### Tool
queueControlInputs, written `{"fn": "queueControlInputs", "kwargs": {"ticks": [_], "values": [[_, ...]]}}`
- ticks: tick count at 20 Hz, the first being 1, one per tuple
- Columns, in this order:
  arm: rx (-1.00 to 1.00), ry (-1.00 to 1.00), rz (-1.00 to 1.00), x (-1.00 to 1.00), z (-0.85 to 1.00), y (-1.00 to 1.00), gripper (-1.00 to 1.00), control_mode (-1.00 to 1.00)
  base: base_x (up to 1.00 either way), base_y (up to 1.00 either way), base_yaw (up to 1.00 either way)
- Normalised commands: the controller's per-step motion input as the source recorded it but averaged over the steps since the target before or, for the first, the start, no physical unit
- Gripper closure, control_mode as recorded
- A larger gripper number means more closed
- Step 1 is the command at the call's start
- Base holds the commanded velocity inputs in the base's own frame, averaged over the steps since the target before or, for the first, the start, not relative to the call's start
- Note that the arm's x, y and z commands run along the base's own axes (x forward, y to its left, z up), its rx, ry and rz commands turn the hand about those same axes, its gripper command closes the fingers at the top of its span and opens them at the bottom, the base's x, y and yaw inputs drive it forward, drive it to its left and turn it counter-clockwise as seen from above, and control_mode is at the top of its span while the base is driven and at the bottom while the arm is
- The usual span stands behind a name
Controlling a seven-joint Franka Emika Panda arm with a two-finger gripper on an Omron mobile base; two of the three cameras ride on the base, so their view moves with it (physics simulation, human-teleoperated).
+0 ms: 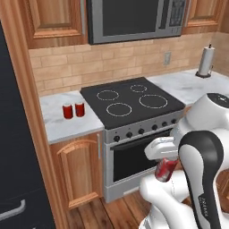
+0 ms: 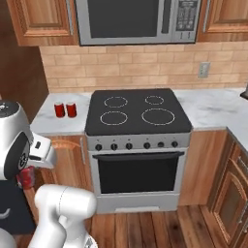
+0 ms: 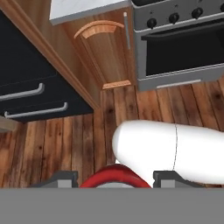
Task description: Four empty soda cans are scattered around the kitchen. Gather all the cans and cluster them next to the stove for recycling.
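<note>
Two red soda cans (image 1: 67, 111) (image 1: 79, 108) stand side by side on the marble counter (image 1: 71, 125) just left of the stove (image 1: 134, 112); the right base view shows the same pair of cans (image 2: 59, 110) (image 2: 71, 109) beside the stove (image 2: 133, 127). Low in front of the oven door, my gripper (image 1: 164, 165) is shut on a third red can (image 1: 166, 171), held above the floor. From the right base view the gripper (image 2: 28, 173) holds the can (image 2: 26, 179) beside my arm. In the hand view the can's rim (image 3: 116, 175) sits between the fingertips (image 3: 61, 178).
A steel microwave (image 1: 134, 18) hangs over the stove. A black fridge (image 1: 13, 156) with a wooden side panel stands at the left. A paper towel roll (image 1: 205, 60) is on the right counter. A wooden cabinet door (image 1: 80, 165) sits below the cans. Corner cabinets (image 2: 232, 193) close the right.
</note>
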Motion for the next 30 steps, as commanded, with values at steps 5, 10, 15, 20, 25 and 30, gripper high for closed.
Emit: {"fn": "queueControlInputs", "kwargs": {"ticks": [5, 10, 15, 20, 25, 30], "values": [[0.0, 0.0, 0.0, 0.0, 0.0, 0.0, 1.0, 1.0, 0.58, -0.03, 0.17], [0.0, 0.0, 0.0, 0.0, 0.0, 0.0, 1.0, 1.0, 0.79, 0.0, 0.0], [0.0, 0.0, 0.0, 0.0, 0.0, 0.0, 1.0, 1.0, 0.63, -0.01, 0.0], [0.0, 0.0, 0.0, 0.0, 0.0, 0.0, 1.0, 1.0, 0.01, -0.04, 0.02], [0.0, 0.0, 0.01, 0.01, 0.0, -0.02, 1.0, -1.0, 0.0, -0.02, 0.01], [0.0, 0.0, 0.02, 0.15, 0.0, -0.05, 1.0, -1.0, 0.0, 0.0, 0.0]]}}
